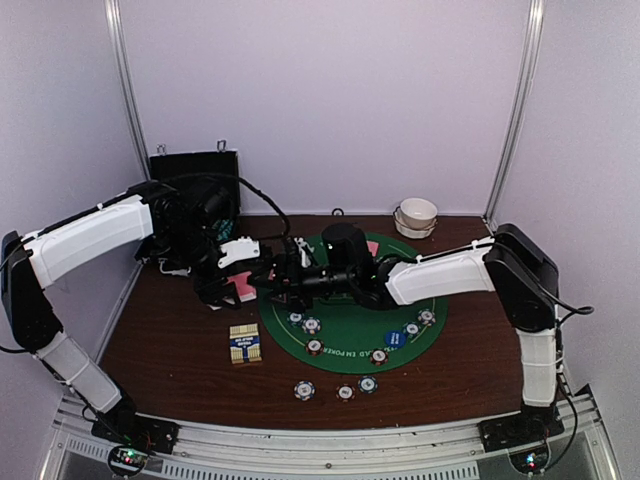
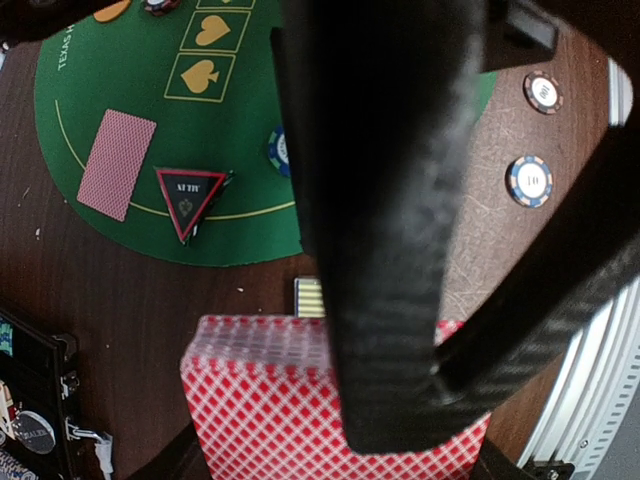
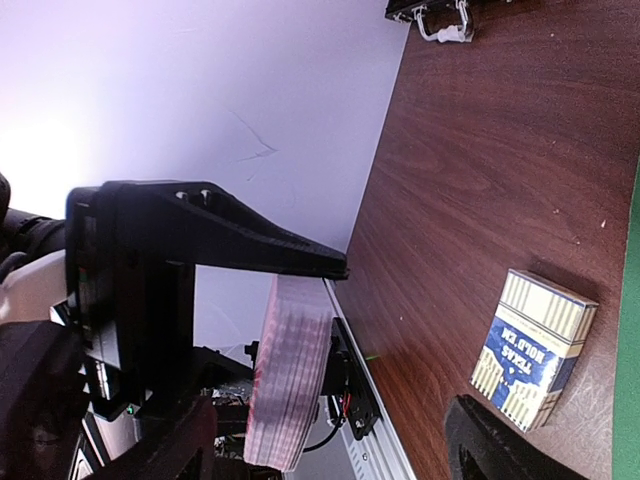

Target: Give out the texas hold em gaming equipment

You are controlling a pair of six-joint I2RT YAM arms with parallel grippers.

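**Pink-backed deck pinched in the left pincer, right pincer gaping next to it**

Closest thing on the left wrist cam is that stack of cards, squeezed tight between the left pincer's pads. It's held above the brown table, by the left rim of the green mat. The right pincer comes in from the other side with its fingers spread wide, just beside the deck. Honestly can't tell if it's touching a card.

One single card lies face down on the mat, with the red triangular button just beside it. A few chips sit on the mat near the blue button. Three more chips lie on the table just in front of the mat. The card box lies flat, just left of the mat.
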